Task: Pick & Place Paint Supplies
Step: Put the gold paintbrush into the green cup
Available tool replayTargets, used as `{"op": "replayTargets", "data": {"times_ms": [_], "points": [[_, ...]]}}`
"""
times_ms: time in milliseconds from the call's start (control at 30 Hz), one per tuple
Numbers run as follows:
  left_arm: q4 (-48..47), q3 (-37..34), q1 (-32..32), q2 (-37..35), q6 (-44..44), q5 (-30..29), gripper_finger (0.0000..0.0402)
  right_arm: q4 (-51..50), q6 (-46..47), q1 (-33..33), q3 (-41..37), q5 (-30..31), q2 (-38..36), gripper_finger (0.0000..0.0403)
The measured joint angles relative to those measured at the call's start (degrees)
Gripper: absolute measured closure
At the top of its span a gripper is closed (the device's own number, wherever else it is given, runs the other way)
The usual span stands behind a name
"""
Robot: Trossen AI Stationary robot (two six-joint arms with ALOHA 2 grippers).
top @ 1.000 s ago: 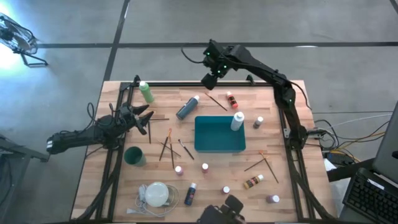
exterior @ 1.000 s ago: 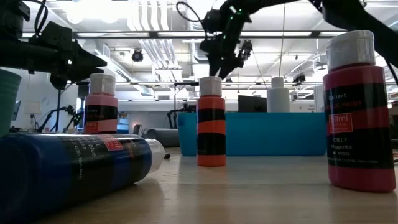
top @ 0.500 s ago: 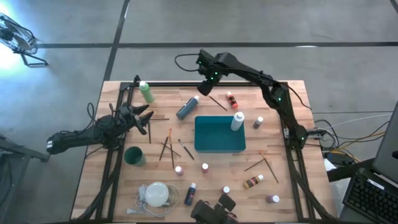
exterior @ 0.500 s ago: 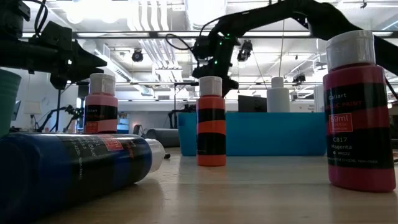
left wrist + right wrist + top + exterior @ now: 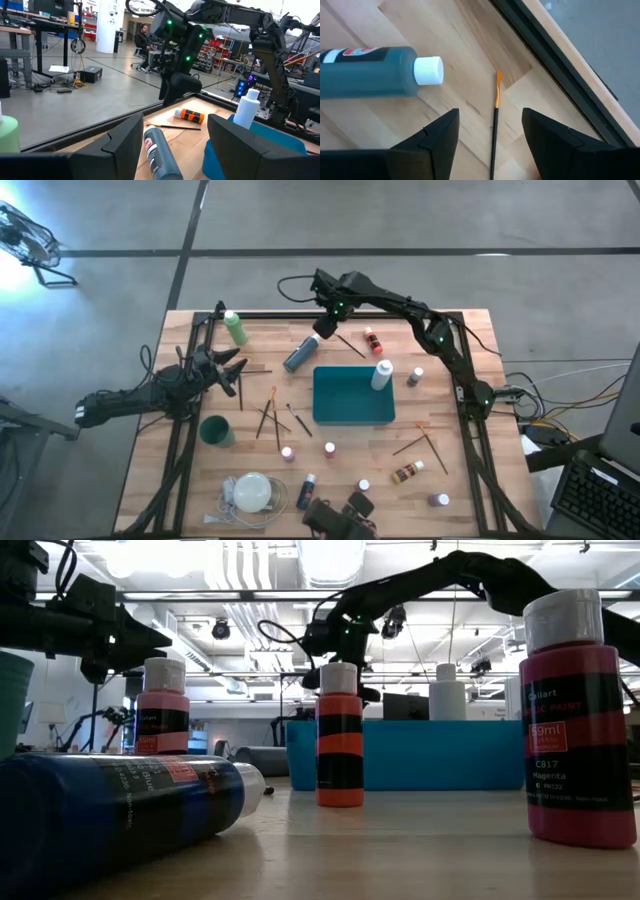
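A grey-blue paint bottle (image 5: 370,70) with a white cap (image 5: 429,70) lies on its side near the table's far edge. Beside the cap lies a thin brush (image 5: 495,125) with an orange far end. My right gripper (image 5: 325,327) hangs open just above them, fingers pointing down, the brush showing between its fingertips (image 5: 490,145) in the right wrist view. It touches nothing. My left gripper (image 5: 235,370) waits open and level at the table's left side, holding nothing. More bottles and brushes are scattered around the teal tray (image 5: 353,395).
A green bottle (image 5: 235,328) stands at the far left. An orange one (image 5: 372,340) lies and a white one (image 5: 382,374) stands right of my right gripper. A green cup (image 5: 215,430) and a white corded disc (image 5: 252,492) sit near left. The table's dark far rail (image 5: 555,60) runs close by.
My right gripper has come down toward the table and shifted toward its left edge, ending just above the brush beside the grey-blue bottle's cap. My left arm has kept still. No object has moved.
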Motion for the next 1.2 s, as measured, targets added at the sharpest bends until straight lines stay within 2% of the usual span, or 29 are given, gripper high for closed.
{"op": "replayTargets", "data": {"times_ms": [733, 1033, 1200], "points": [[0.00, 0.00, 0.02, 0.00, -0.01, 0.03, 0.0174, 10.75, -0.67, -0.57, -10.33, -2.32, -0.15, 0.0233], [0.00, 0.00, 0.00, 0.02, -0.01, 0.03, 0.0174, 12.07, -0.40, -2.15, -11.92, -2.54, -0.15, 0.0223], [0.00, 0.00, 0.01, 0.00, -0.01, 0.03, 0.0174, 13.21, -0.27, -2.62, -11.96, -2.78, -0.15, 0.0231]]}}
